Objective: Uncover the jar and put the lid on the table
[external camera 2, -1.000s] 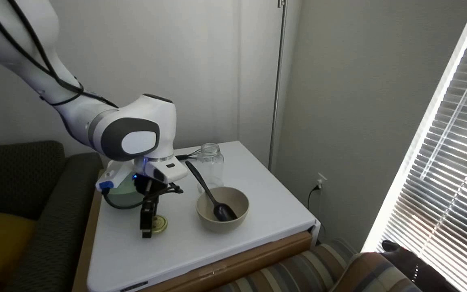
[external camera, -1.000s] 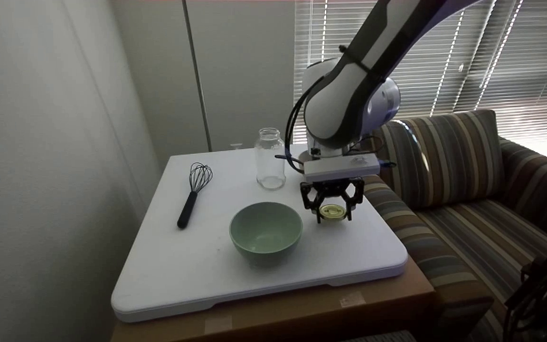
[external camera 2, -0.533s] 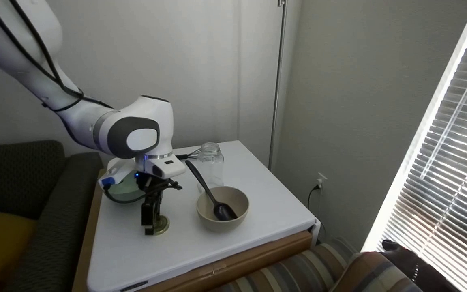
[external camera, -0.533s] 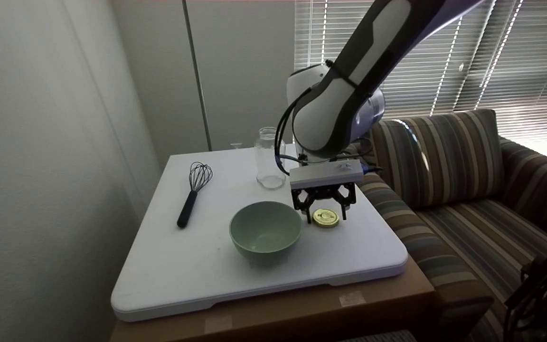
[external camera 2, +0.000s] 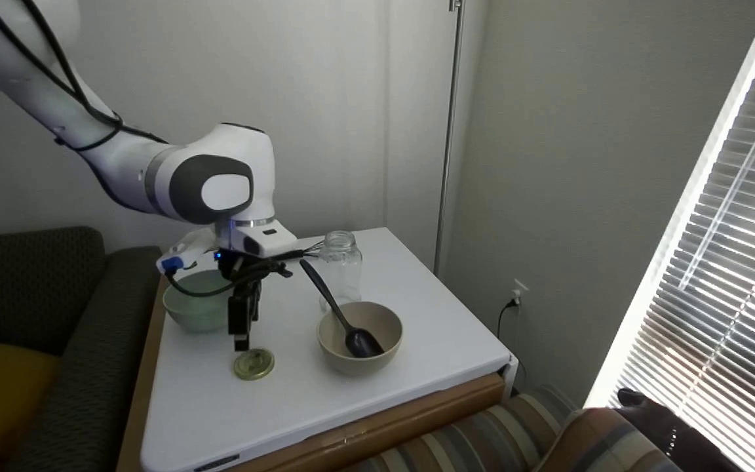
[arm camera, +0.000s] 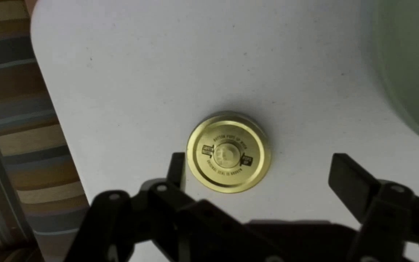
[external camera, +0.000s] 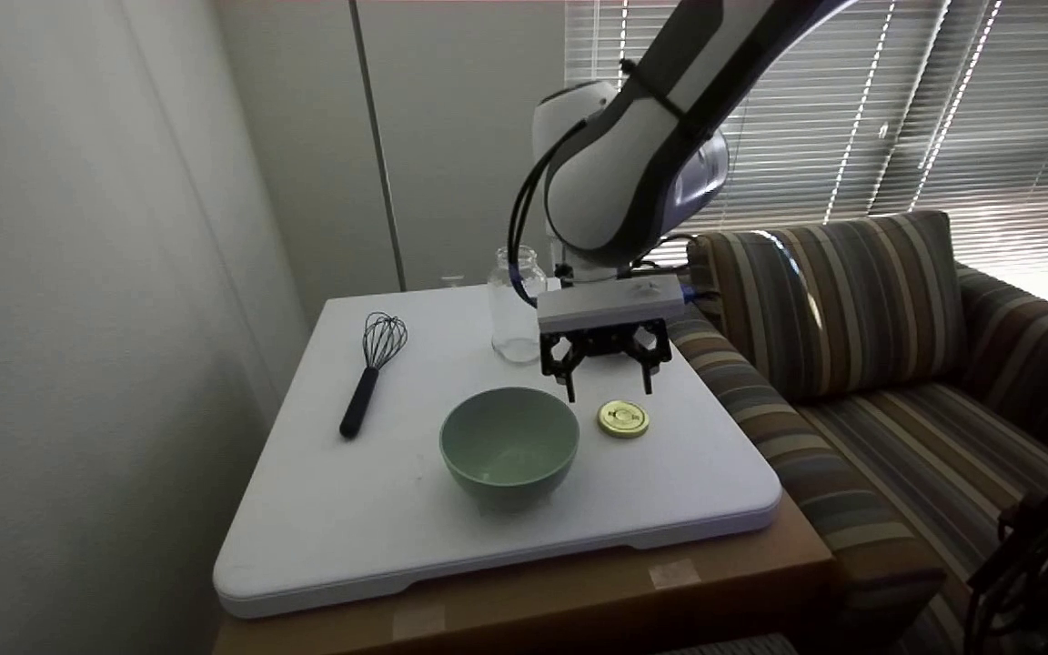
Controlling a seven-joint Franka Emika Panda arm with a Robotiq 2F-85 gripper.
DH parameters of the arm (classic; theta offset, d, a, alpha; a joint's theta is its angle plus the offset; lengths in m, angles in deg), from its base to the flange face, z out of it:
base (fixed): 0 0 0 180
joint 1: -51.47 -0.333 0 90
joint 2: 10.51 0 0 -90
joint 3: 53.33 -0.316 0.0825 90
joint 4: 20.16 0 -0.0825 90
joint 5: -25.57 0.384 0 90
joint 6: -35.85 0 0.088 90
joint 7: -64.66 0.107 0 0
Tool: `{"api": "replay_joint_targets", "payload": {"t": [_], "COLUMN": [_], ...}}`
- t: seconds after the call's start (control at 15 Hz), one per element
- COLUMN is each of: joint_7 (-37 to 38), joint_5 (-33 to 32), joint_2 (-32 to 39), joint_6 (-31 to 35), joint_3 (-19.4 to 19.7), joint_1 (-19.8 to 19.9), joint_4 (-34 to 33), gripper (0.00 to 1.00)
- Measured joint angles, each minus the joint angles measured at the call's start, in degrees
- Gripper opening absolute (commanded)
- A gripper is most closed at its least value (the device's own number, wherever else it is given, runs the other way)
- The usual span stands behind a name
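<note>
The gold lid (external camera: 623, 419) lies flat on the white table (external camera: 351, 518), printed side up. In the wrist view the lid (arm camera: 228, 180) sits nearer the left finger. My gripper (external camera: 609, 397) hangs a little above the lid with its fingers wide apart and nothing between them. An exterior view also shows a gap between the fingertips and the lid (external camera 2: 253, 364). Toward the far side, in both exterior views, the clear glass jar (external camera 2: 341, 272) stands upright and uncovered. Part of the jar is hidden behind the arm's cable and gripper mount in an exterior view.
A pale green bowl (external camera: 509, 446) stands close beside the lid. A beige bowl (external camera 2: 331, 347) holds a black spoon (external camera 2: 363, 343). A black whisk (external camera: 360, 400) lies on the table. The striped sofa (external camera: 788, 464) borders one table edge.
The lid was between my fingers a second ago. My fingers have spread, the lid has come to rest on the table, and the gripper has risen away from it.
</note>
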Motion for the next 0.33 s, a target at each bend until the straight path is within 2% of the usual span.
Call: {"api": "replay_joint_targets", "payload": {"t": [0.33], "joint_7": [2.6], "joint_5": [-2.3], "joint_2": [-7.3], "joint_6": [-11.0], "joint_3": [-0.1], "joint_1": [-1.5], "joint_4": [1.0], "gripper": [1.00]}}
